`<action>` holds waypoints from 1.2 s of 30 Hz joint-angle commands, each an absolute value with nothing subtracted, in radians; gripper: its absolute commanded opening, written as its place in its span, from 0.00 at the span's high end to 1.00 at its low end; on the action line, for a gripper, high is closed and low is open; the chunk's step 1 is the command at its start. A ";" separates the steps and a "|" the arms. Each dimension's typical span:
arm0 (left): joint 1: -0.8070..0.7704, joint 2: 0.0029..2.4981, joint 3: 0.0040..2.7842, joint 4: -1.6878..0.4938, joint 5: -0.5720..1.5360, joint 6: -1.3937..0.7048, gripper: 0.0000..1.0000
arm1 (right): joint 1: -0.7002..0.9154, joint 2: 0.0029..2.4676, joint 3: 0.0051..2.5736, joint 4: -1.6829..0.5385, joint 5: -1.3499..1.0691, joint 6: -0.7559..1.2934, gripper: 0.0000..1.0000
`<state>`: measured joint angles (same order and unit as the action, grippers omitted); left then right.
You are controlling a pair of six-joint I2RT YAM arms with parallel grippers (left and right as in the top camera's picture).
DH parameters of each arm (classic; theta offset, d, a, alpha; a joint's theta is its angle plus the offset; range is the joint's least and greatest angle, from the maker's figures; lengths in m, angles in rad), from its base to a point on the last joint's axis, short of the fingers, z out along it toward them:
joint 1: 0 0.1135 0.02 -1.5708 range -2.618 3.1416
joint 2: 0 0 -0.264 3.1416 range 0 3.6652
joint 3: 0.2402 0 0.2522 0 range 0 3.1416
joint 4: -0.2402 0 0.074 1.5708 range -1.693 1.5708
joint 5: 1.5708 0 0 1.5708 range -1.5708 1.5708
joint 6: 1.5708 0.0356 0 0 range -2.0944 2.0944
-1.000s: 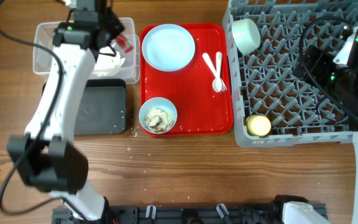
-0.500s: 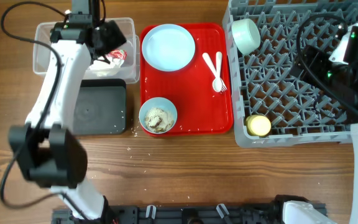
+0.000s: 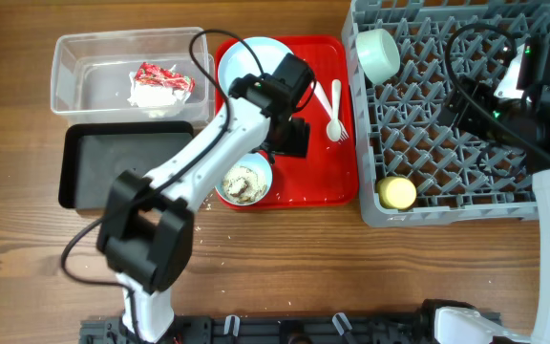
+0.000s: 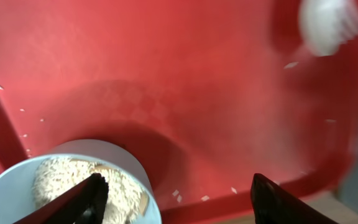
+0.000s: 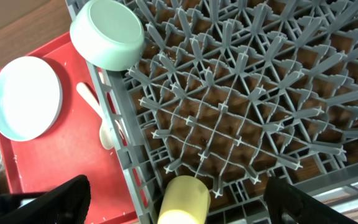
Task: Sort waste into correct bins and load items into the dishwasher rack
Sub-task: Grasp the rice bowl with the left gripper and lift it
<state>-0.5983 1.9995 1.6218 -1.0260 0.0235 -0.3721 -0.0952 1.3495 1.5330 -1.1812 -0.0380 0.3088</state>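
Note:
My left gripper (image 3: 290,140) (image 4: 179,200) hangs open over the red tray, holding nothing. Its left finger (image 4: 87,198) is above the rim of a pale blue bowl (image 3: 243,179) (image 4: 55,186) holding rice-like scraps. The crumpled red-and-white wrapper (image 3: 161,81) lies in the clear tub (image 3: 70,67). The black tray (image 3: 127,164) stands just below the tub. The pale blue plate (image 3: 249,65) (image 5: 27,96) is partly hidden by my left arm. A white spoon and fork (image 3: 332,107) lie on the red tray. My right gripper (image 5: 179,205) is open high above the grey rack (image 3: 447,143) (image 5: 229,93), over its right side.
A mint bowl (image 3: 378,53) (image 5: 107,34) lies tipped in the rack's far left corner. The flat red tray (image 3: 323,172) (image 4: 185,74) sits between the bins and the rack, with small white scraps scattered on it. A few crumbs dot the wooden table (image 3: 256,258) in front.
My left gripper opened and let the wrapper drop into the clear tub, then swung right to the rice bowl on the red tray. The right arm hardly moved.

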 commanded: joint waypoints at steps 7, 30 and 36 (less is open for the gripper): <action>-0.603 2.117 1.612 -1.057 0.010 -0.452 0.49 | -0.098 1.356 1.530 -1.187 -0.054 0.289 0.09; -0.513 1.805 1.736 -1.237 0.072 -0.395 0.96 | -0.098 1.360 1.530 -1.186 -0.054 0.290 0.09; -0.266 1.740 1.731 -1.337 0.245 -0.233 0.96 | -0.098 1.366 1.530 -1.185 -0.054 0.292 0.09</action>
<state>-0.4023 1.7470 1.7275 -1.2987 0.1001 -0.3748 -0.0952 1.3560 1.5330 -1.1866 -0.0448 0.3088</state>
